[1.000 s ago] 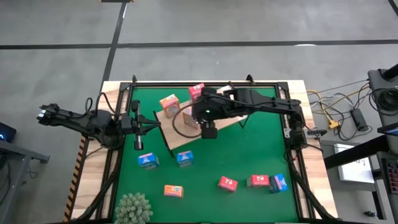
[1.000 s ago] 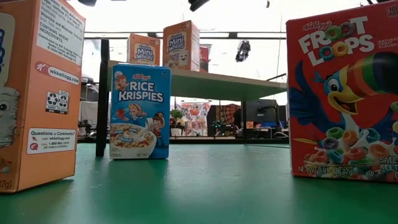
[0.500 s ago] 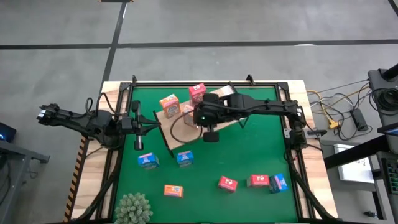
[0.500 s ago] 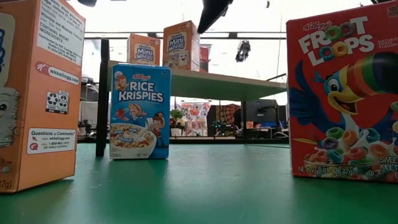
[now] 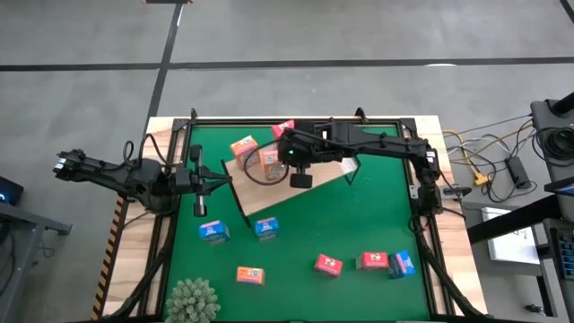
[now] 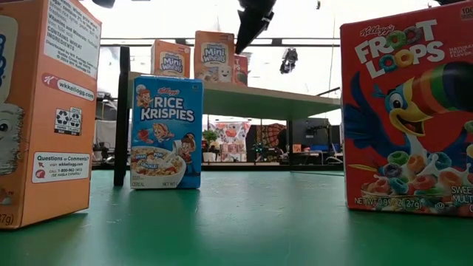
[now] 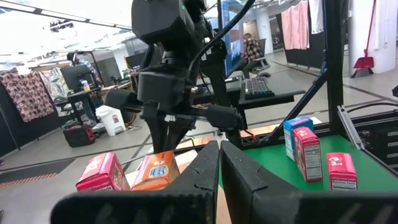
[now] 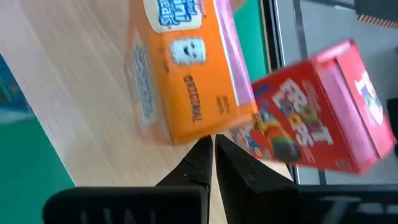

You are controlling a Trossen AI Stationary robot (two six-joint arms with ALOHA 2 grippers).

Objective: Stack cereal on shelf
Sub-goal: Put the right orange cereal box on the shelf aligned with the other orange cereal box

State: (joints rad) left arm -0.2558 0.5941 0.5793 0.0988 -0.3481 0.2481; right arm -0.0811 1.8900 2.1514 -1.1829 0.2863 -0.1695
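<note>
The right gripper (image 5: 300, 179) hung over the shelf (image 5: 269, 199), its jaws pressed together on nothing, beside an orange cereal box (image 5: 268, 161) standing on the board. In the right wrist view the closed tips (image 8: 213, 149) sat just at the lower edge of that orange box (image 8: 186, 68), with a red box (image 8: 317, 112) right behind it. A second orange box (image 5: 243, 148) stood on the shelf toward ten o'clock from the first, and the red box (image 5: 283, 129) near the board's twelve o'clock edge.

The left gripper (image 5: 199, 208) waited at the counter's nine o'clock side, jaws together and empty.

On the green mat (image 5: 359, 215) lay the rest: two blue boxes (image 5: 213, 232) (image 5: 266, 229) around seven o'clock, an orange one (image 5: 250, 274) at six, two red (image 5: 329, 265) (image 5: 372, 261) and a blue (image 5: 403, 264) near five. A fuzzy plant (image 5: 193, 301) sat at the counter's seven o'clock corner.
</note>
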